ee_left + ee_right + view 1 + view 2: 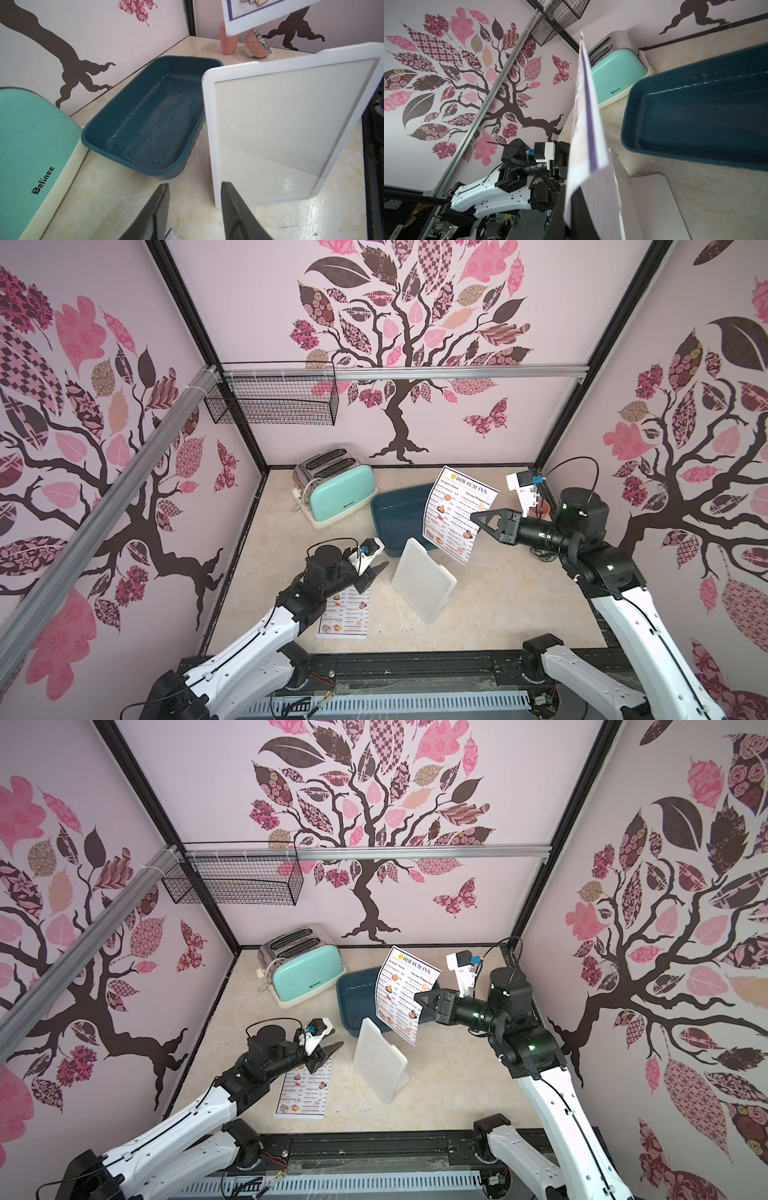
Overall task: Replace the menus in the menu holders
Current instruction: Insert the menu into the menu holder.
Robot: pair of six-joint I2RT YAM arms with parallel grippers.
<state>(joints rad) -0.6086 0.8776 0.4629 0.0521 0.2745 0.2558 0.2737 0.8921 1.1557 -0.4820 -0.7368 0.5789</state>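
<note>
White paper menu sheet (pixel 451 506) hangs pinched in our right gripper (pixel 474 516) near the upright white plastic menu holder (pixel 419 580); our left gripper (pixel 374 574), fingers spread, hovers over a second menu sheet (pixel 345 616).

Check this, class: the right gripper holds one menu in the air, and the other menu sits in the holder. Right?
No. The left wrist view shows the holder empty; the other menu lies flat on the table. The right gripper does hold one menu in the air.
</note>
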